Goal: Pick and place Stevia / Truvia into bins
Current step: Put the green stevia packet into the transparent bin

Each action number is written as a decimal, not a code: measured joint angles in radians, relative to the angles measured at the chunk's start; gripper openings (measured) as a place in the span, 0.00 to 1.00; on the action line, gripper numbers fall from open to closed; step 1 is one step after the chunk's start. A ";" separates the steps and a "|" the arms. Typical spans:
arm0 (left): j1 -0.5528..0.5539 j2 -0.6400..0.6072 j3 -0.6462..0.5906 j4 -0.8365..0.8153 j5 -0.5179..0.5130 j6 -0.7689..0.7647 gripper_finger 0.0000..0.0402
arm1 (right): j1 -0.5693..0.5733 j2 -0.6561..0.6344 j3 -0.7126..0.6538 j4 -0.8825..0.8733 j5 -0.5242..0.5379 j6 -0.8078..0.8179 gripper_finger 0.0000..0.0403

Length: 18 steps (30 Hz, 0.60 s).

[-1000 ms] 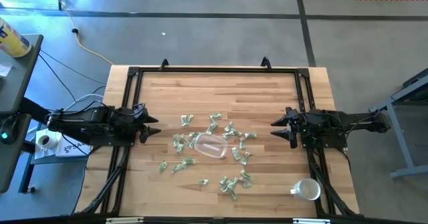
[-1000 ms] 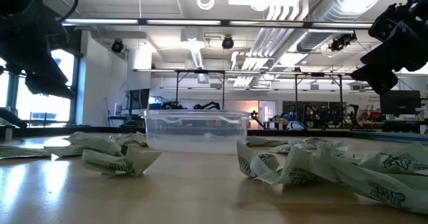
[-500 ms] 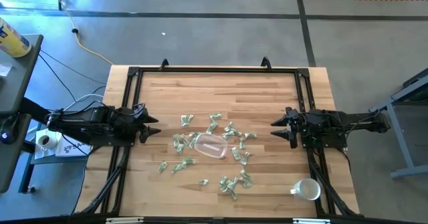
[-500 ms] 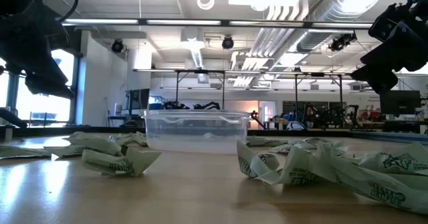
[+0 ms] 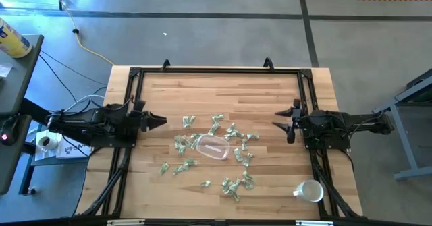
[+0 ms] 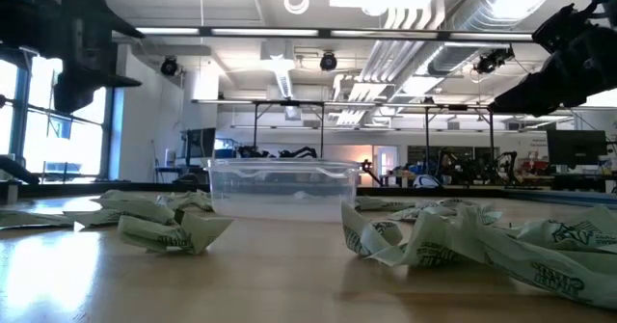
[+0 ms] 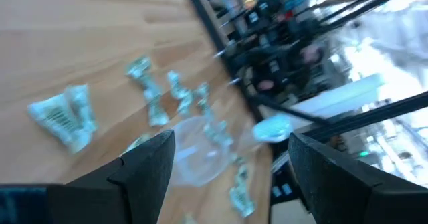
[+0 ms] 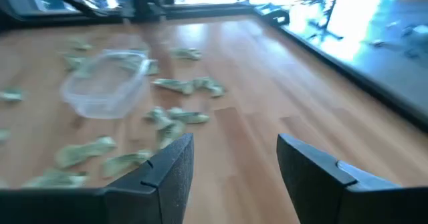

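Strewn across the near half of the desk: crumpled pale green and white Stevia / Truvia packets, the closest cluster lying toward the near edge, more ringing the clear bin at mid-desk, a few stragglers just beyond it toward the far side. Parked alone at the near right corner: a white mug, well apart from the packets. Bin seemingly empty in the level view, though a pale packet shape shows through its walls. Poised over the left edge, left gripper with jaws spread wide, holding nothing; over the right edge, right gripper with jaws parted to a middling gap, likewise empty, both well clear of the scatter. Judged by look: packets feather-light, thin paper, soft and already creased, likely to slide on the smooth wood and to fold rather than resist under a pinch. Best hold probably across a raised crease or a lifted end, where paper stands proud of the boards, jaws straddling the short width; flat-lying ones likely harder to get under. Little risk of damage beyond a tear; greater risk of nudging a packet away or lifting two tangled together. Bin itself light and liable to shift if bumped.
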 joint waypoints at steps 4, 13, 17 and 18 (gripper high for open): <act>0.000 0.000 0.000 0.078 -0.017 -0.008 0.82 | -0.004 0.000 0.000 0.003 0.069 -0.106 0.51; 0.000 0.000 0.000 0.093 -0.076 0.110 0.82 | -0.005 0.000 0.000 0.001 0.079 -0.128 0.51; 0.000 0.000 0.000 0.093 -0.113 0.129 0.82 | -0.005 0.000 0.000 0.000 0.066 -0.128 0.51; 0.000 0.000 0.000 0.093 -0.114 0.130 0.82 | -0.005 0.000 0.000 0.000 0.060 -0.128 0.51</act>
